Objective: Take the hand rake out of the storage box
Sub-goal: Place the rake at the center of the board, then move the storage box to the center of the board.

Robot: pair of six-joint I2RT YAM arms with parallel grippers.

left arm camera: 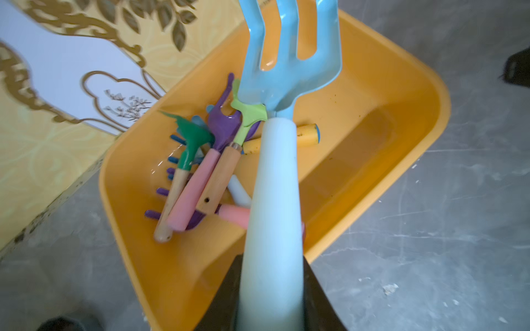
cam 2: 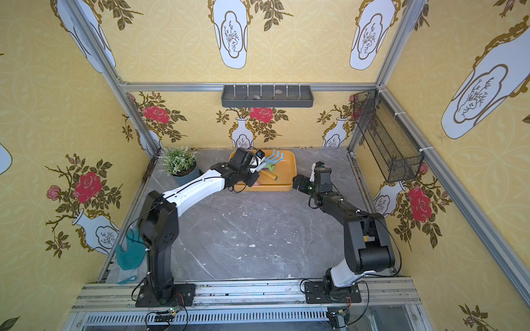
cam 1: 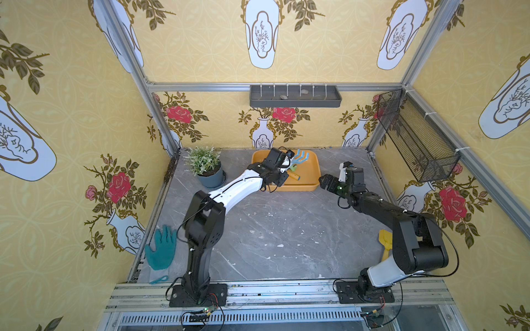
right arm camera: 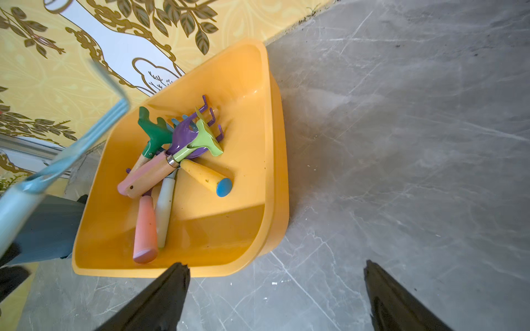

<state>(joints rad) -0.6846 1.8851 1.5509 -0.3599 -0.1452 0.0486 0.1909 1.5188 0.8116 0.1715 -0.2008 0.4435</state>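
1. left gripper (left arm camera: 272, 258): jaws closed on the pale handle of the rake (left arm camera: 286, 74), one black finger (left arm camera: 321, 303) on each side of it. In both top views this gripper (cam 1: 286, 165) hangs over the left half of the box (cam 1: 311, 175).

2. rake: light blue head with three tines and a whitish handle. It is held in the air above the box, clear of the other tools. The tines point toward the back wall, and in a top view the head (cam 2: 276, 157) is over the box's back part. The right wrist view shows it raised and blurred.

3. box (left arm camera: 387, 120): orange-yellow, shallow, with rounded corners. It stands on the table (cam 1: 272, 229) at back centre, close to the wall. A pile of small rakes (left arm camera: 200, 172) lies toward one end:
   - a green head on a wooden handle
   - a purple head on a pink handle
   - a lime head on a wooden handle
   - a yellow handle with a blue cap
   - a white handle
   - a salmon handle

4. right gripper (right arm camera: 275, 265): jaws spread wide with nothing between them. It hovers above the table, just beside the box's right side (cam 1: 326, 182).

5. surroundings:
   - plant (cam 1: 205, 164) in a grey pot, near the box's left side
   - teal glove (cam 1: 162, 249) at the left front edge
   - yellow tool (cam 1: 385, 240), partly hidden by the right arm
   - grey tray (cam 1: 295, 96) on the back wall
   - mesh basket (cam 1: 415, 134) on the right wall
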